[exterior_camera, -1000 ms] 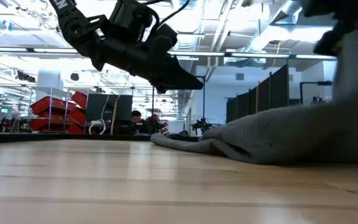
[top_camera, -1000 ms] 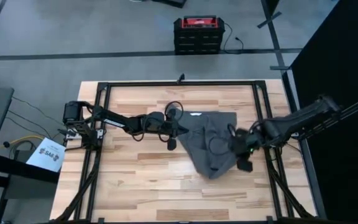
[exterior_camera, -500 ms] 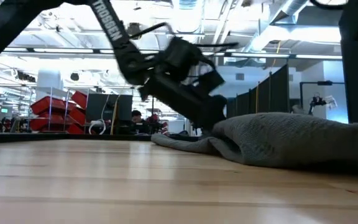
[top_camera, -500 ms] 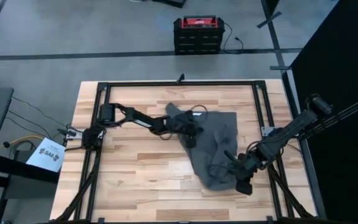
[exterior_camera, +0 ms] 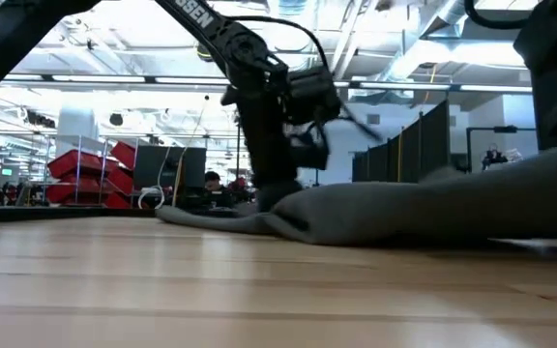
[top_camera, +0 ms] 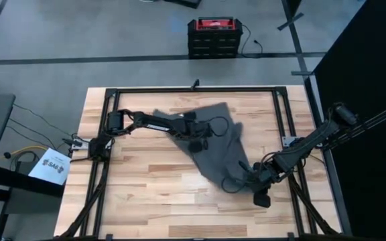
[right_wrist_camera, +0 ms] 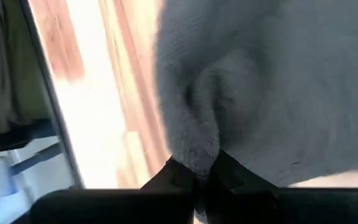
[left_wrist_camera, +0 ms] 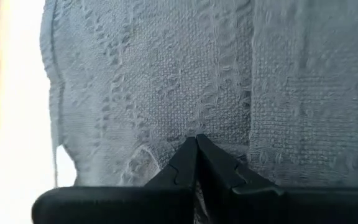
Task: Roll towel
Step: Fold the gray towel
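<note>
Towel (top_camera: 213,144) stretched diagonally across table (top_camera: 146,194), long axis roughly 10 to 4 o'clock in high view, centre-right of the tabletop. Pinned at two places:

- Left gripper (top_camera: 196,134) inward from the 10 o'clock end, toward the far edge. Fingers (left_wrist_camera: 182,163) pressed together on a fold of cloth in the wrist view.
- Right gripper (top_camera: 254,182) on the 4 o'clock end, near right frame rail. Fingers (right_wrist_camera: 178,175) clamped on a bunched pinch of fabric, puckered right at the tips.

Key relation: cloth spans between the two grippers, far-left corner free beyond the left one; bulk of fabric closer to left gripper, narrowing toward right. Rolling axis not yet set up – shape still an irregular wedge, not a flat rectangle.

Look: dark grey, soft, ribbed weave in left wrist view. Low view shows a low rumpled mound with a folded lip at its left end, lying on the wood. No roll started. White tag not made out.

Judgement: still spreading/flattening stage; probably needs tension along that diagonal before any rolling.
</note>
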{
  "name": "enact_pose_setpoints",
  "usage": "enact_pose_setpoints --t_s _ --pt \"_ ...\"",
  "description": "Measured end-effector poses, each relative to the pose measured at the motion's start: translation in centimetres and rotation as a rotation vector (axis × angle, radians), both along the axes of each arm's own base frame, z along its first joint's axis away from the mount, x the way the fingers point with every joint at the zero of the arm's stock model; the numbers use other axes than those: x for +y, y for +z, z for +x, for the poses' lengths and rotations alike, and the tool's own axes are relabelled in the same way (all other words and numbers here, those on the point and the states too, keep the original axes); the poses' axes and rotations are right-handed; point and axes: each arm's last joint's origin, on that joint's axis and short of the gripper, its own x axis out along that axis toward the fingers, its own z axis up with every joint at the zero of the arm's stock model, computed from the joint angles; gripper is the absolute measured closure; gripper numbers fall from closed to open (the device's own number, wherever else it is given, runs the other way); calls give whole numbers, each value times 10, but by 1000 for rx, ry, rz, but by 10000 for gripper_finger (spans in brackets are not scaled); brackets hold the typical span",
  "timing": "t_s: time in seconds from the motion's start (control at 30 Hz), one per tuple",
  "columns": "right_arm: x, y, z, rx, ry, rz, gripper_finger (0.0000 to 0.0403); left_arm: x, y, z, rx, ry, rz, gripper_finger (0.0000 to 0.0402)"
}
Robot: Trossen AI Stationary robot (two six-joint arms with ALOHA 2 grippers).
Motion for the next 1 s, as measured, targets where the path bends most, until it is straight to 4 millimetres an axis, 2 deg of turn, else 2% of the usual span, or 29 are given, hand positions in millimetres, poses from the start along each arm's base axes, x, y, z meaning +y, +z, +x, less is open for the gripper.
enact_pose_setpoints --t_s 0.2,0.33,0.47,0.63,0.77,0.83,0.9,1.0 --pt "-8 -2 0 -31 14 -124 403 10 0 -27 185 170 130 401" --pt "-12 -4 -4 -16 7 -208 403 17 9 -34 172 243 117 401" --pt "-20 -21 -14 51 -66 -255 403 22 19 -33 121 248 99 401" --pt "-26 -37 -26 125 -160 -275 395 32 46 -37 58 223 1 401" --pt "-23 -32 -23 116 -200 -247 353 40 80 -45 -22 189 -20 401" --pt "-23 -26 -20 113 -201 -245 326 51 91 -47 -90 207 -19 401" --pt "-24 -19 -15 110 -189 -250 298 65 93 -48 -154 224 -78 401" --pt "-31 -7 -6 101 -187 -254 255 81 76 -55 -174 213 -237 401"
